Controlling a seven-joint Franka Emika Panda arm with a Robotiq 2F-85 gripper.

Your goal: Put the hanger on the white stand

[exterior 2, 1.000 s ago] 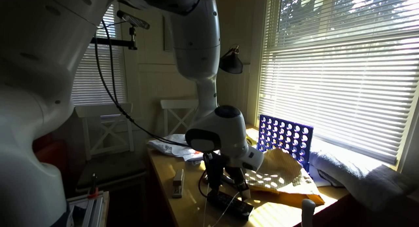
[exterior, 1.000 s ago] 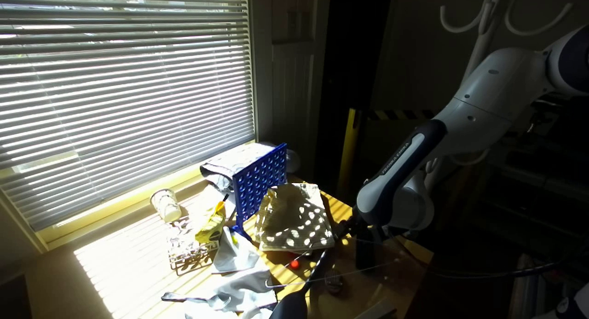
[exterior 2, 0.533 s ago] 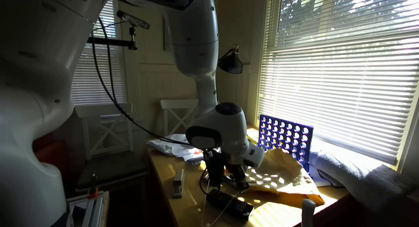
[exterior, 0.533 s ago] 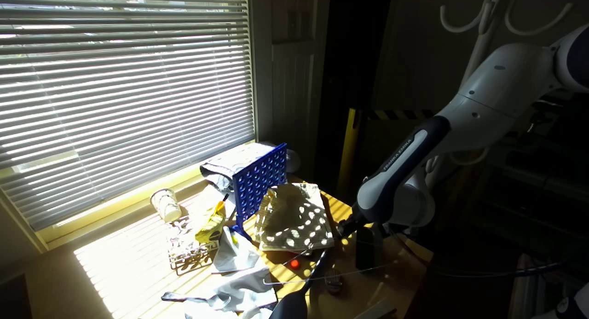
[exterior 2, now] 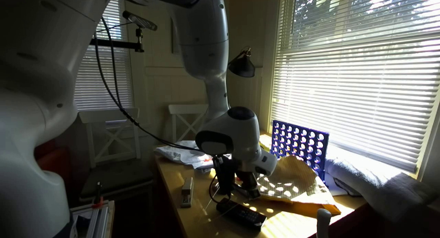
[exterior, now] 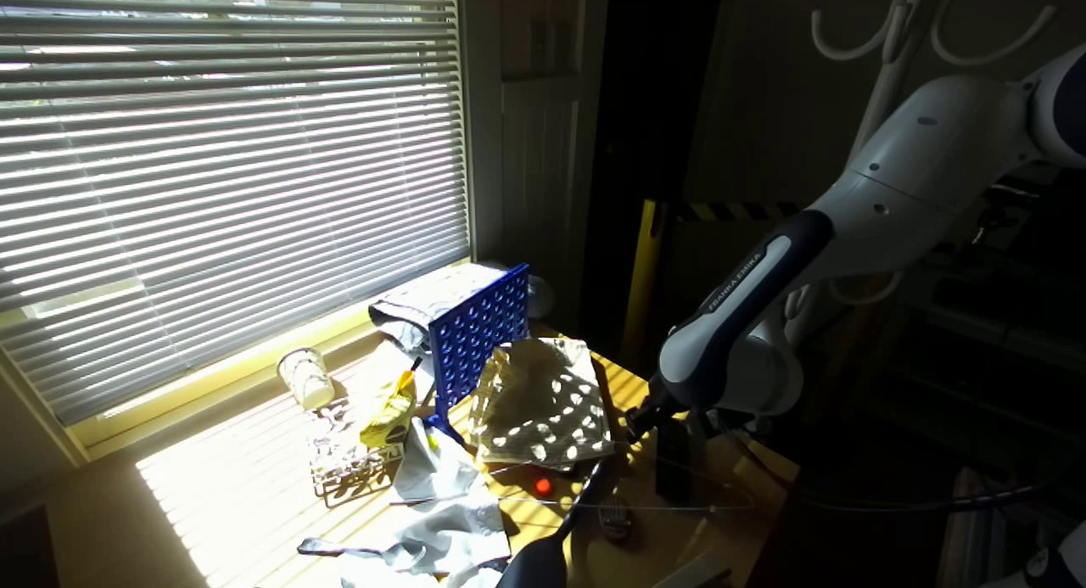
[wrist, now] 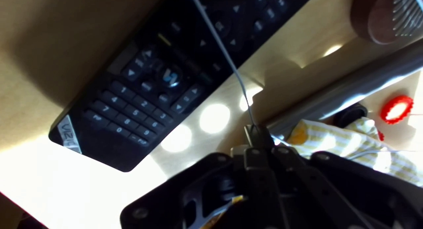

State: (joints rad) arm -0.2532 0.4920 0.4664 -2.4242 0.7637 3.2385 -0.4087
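The hanger (wrist: 219, 40), a thin wire, runs across the wrist view down to my fingertips. My gripper (wrist: 259, 134) is shut, with that wire pinched at its tip. In an exterior view the hanger's long thin side (exterior: 645, 508) shows faintly, low over the table, below the gripper (exterior: 642, 422). Much of its outline is lost in shadow, and I cannot make out its hook. The white stand (exterior: 874, 113) rises behind the arm, its curved hook arms (exterior: 848, 55) at the top right; the arm covers part of the pole.
A black remote (wrist: 172, 80) lies below the gripper, with a stapler (exterior 2: 187, 193) nearby. A striped cloth (exterior: 543, 401) and a blue grid frame (exterior: 484, 342) stand beside it. A black long-handled utensil (exterior: 539, 562), a red disc (wrist: 396, 109) and a wire basket (exterior: 348, 478) also lie around.
The gripper's fingers have come together on the wire. The arm has shifted slightly up and back, and the hanger's wire has swung to a different slant over the table.
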